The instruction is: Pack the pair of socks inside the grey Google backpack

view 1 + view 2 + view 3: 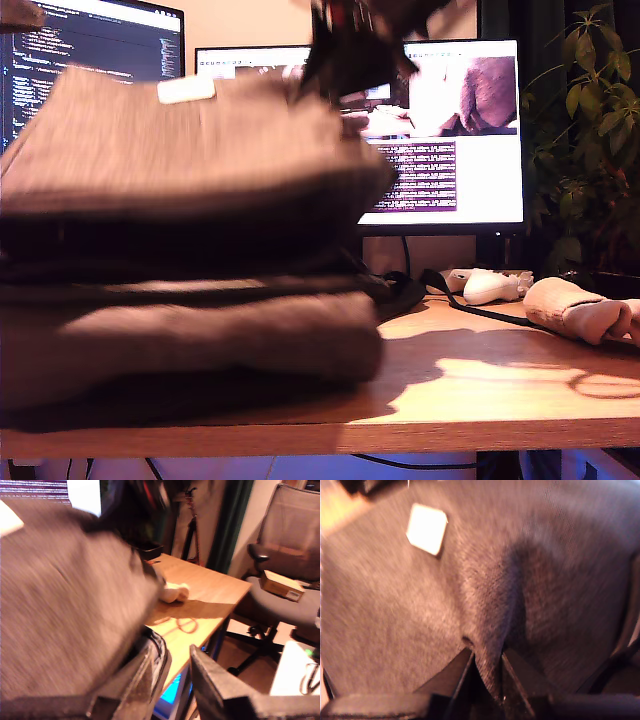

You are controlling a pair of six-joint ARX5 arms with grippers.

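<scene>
The grey Google backpack (pixel 190 200) fills the exterior view's left, with its top flap raised and the white patch (pixel 186 90) showing. My second gripper (pixel 355 50) hangs dark and blurred over the flap's edge. In its own view, my second gripper (pixel 487 655) is shut on a pinched fold of the backpack (pixel 485 585), below the patch (pixel 426 528). The pair of socks (pixel 580 310) lies on the table at the exterior view's right. My first gripper (pixel 172 652) is open with a narrow gap. The backpack (pixel 65 620) drapes against one of its fingers (pixel 150 672), and the socks (pixel 172 592) lie further along the table.
A white controller-like gadget (pixel 490 285) and a black strap (pixel 470 305) lie behind the socks. Two lit monitors (pixel 450 130) stand along the table's back, and a plant (pixel 590 150) is at the exterior view's right. An office chair (pixel 280 580) holding a box stands beyond the table's end.
</scene>
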